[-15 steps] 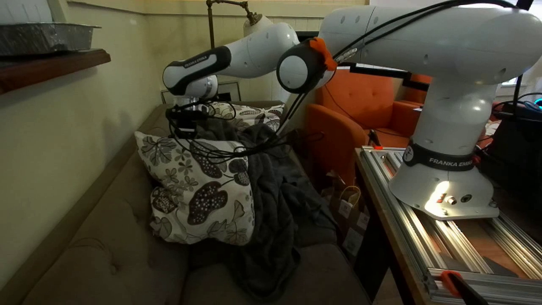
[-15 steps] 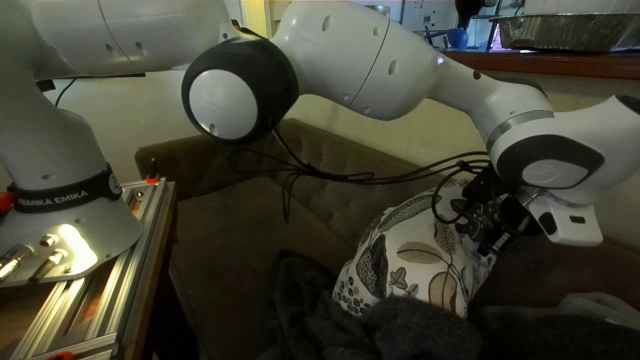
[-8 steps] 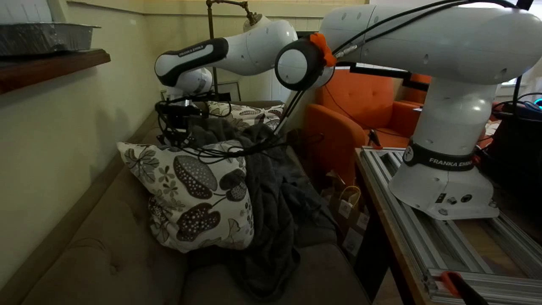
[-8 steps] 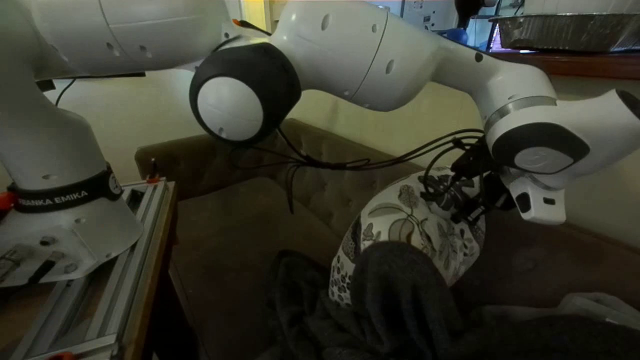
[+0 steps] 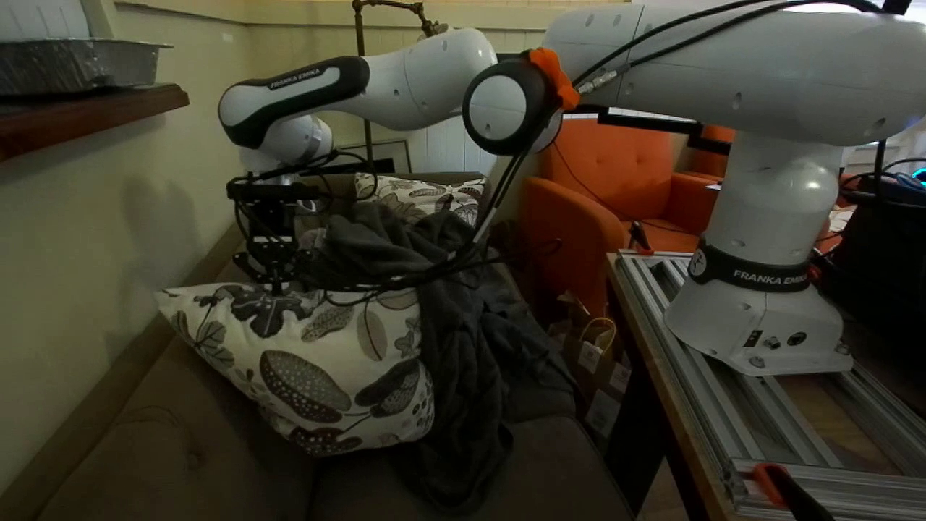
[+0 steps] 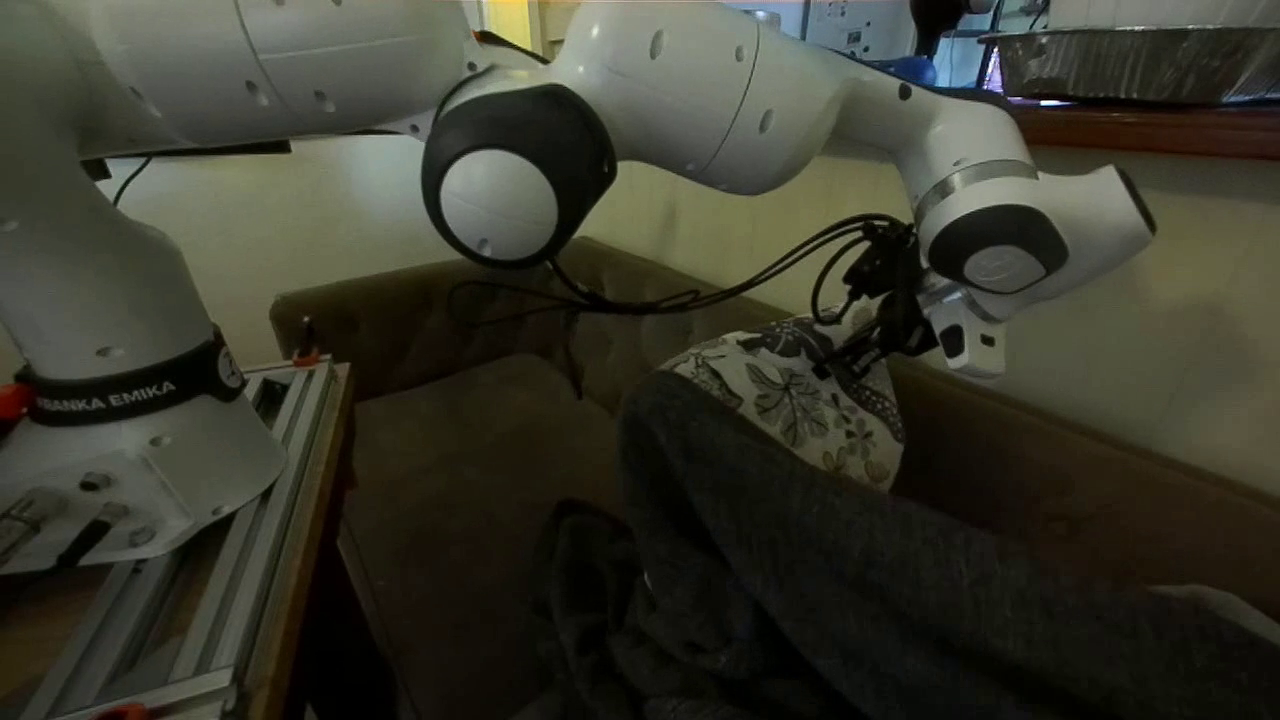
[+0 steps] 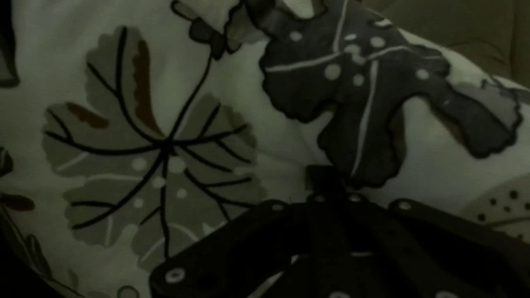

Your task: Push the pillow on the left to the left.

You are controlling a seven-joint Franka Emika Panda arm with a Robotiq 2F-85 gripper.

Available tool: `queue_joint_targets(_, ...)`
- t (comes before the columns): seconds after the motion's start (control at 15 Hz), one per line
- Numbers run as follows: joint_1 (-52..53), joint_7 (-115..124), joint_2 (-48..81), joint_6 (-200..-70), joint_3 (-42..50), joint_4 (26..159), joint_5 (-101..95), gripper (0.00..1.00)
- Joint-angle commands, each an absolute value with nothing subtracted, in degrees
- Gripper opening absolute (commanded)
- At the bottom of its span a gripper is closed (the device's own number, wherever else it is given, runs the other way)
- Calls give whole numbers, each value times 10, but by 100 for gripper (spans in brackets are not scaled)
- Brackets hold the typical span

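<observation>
The push itself looks to be the step in hand. The black two-fingered claw is fully closed, its tips together with no gap to be seen, and nothing appears to be held between them; it serves as a blunt prod. Directly beneath it is the large, plump, square cushion of cream-white fabric with dark brown-grey leaf and swirl print. The tips appear to touch it near its upper edge, and it sits tilted, most of its bulk spreading below and in front of the claw in an exterior view. Lower than the claw lies the brown upholstered sofa surface. Just beside the claw, the rumpled dark grey blanket lies against the cushion. Behind the claw in an exterior view, well apart, is a smaller fabric cushion in a similar print, no part of this job.

How much of the push is done is hard to judge. The next move likely calls for a sideways shove toward the robot's left, claw closed, pressing low enough that the tips do not ride over the soft edge. The fabric will probably dent and fold before the cushion slides, and the blanket may drag along.
</observation>
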State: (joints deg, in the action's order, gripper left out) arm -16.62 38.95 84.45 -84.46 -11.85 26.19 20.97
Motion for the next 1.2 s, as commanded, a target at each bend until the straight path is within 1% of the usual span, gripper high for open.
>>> queue_joint_targets(0.0, -132, 399, 851, -803, -133, 261, 237, 0)
queue_joint_targets(0.4, -85, 391, 860, -761, -145, 254, 250, 0)
queue_joint_targets(0.47, -80, 382, 850, -770, -143, 269, 252, 0)
queue_joint_targets(0.6, -69, 370, 850, -782, -137, 251, 246, 0)
queue_joint_targets(0.67, -72, 372, 850, -783, -132, 236, 238, 0)
queue_joint_targets(0.73, -79, 365, 829, -810, -126, 264, 234, 0)
queue_joint_targets(0.87, -99, 364, 822, -836, -119, 255, 235, 0)
queue_joint_targets(1.13, -160, 364, 796, -890, -115, 251, 244, 0)
